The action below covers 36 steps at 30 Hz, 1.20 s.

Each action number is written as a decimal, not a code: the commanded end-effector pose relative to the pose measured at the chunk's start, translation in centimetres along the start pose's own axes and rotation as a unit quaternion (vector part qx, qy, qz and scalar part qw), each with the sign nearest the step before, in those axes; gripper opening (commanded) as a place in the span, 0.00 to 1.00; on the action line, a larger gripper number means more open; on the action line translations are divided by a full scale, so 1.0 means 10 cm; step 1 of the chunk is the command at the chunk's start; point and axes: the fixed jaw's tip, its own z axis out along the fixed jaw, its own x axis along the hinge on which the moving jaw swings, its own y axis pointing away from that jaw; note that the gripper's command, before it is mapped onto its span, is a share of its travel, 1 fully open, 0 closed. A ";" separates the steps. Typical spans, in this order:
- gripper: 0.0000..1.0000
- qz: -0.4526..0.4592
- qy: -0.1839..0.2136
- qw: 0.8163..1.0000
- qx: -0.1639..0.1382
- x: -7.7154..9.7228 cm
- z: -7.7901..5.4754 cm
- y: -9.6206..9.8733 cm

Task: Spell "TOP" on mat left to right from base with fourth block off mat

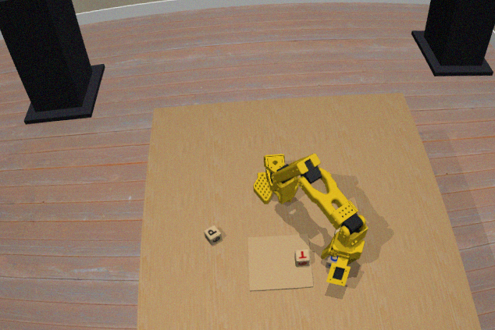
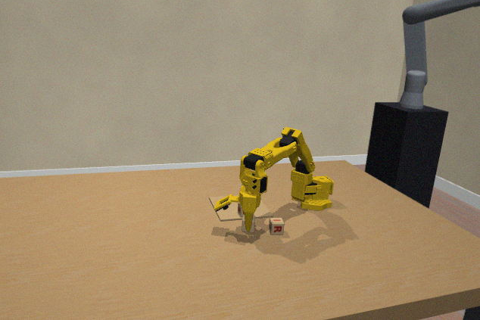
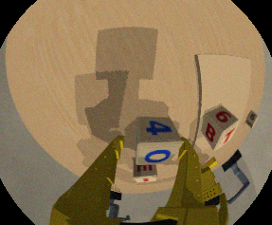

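My gripper [image 1: 332,264] [image 2: 248,227] [image 3: 153,140] is open, its fingers low on both sides of the blue O block [image 1: 333,258] [image 3: 157,156]. In the wrist view the right finger is close to the block and a gap shows at the left finger. The O block is on the table beside the mat [image 1: 272,274] [image 2: 229,215] [image 3: 223,77], O up. The red T block [image 1: 302,257] [image 2: 239,209] [image 3: 218,126] lies flat on the mat near that edge, T upright from the base. The P block [image 1: 212,234] [image 3: 251,119] lies off the mat's other side, P up and turned.
The fourth block [image 2: 276,226] [image 3: 144,173], with red R and E side faces, stands off the mat between the O block and the arm base [image 1: 274,182] [image 2: 316,196]. The arm hides it in the top view.
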 end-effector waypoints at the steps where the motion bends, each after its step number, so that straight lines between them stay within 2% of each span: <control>1: 0.30 0.000 -0.035 0.998 -0.049 -0.08 -0.24 0.10; 14: 0.20 0.000 -0.036 0.998 -0.049 -0.09 -0.24 0.05; 36: 0.15 0.000 -0.036 0.998 -0.049 -0.09 -0.23 0.02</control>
